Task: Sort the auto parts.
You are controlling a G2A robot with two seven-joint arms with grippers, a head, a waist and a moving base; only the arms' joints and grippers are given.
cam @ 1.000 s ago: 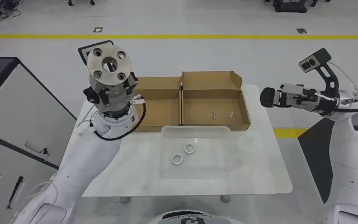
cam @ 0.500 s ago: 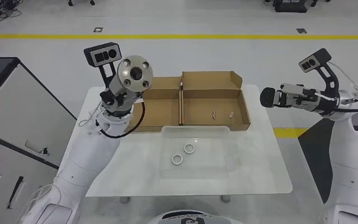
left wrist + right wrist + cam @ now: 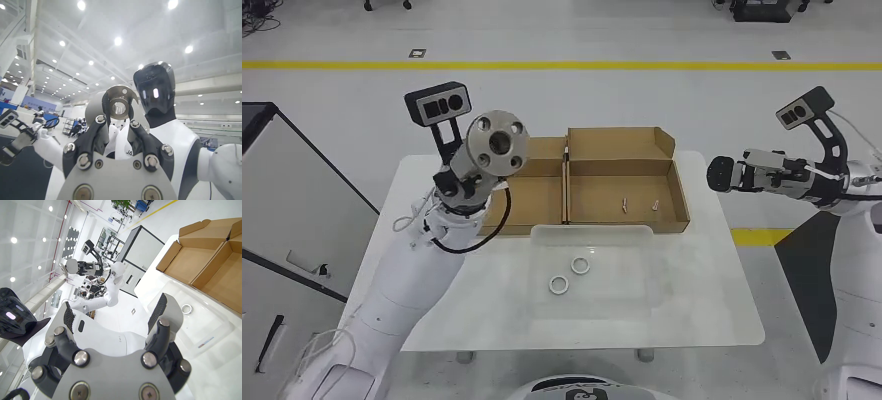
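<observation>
My left gripper [image 3: 118, 111] is raised above the table's left side, shut on the hub of a round metal flange [image 3: 494, 146] with several holes in its face. The flange [image 3: 121, 98] hangs over the left end of the left cardboard box [image 3: 532, 195]. My right gripper [image 3: 115, 302] stands open with nothing between its fingers, and it is held in the air off the table's right edge [image 3: 720, 173]. Two white rings [image 3: 581, 267] [image 3: 559, 285] lie in a clear tray [image 3: 632, 295]. The right cardboard box [image 3: 592, 190] holds two small pins [image 3: 626, 205] [image 3: 655, 204].
The two cardboard boxes stand side by side at the back of the white table [image 3: 712, 300], with the clear tray just in front of them. A grey cabinet [image 3: 282, 190] stands left of the table. The table's front and right parts are bare.
My left arm has swung the flange to the right, from beyond the table's left corner to over the left box, and tilted it. The right arm has not moved.
</observation>
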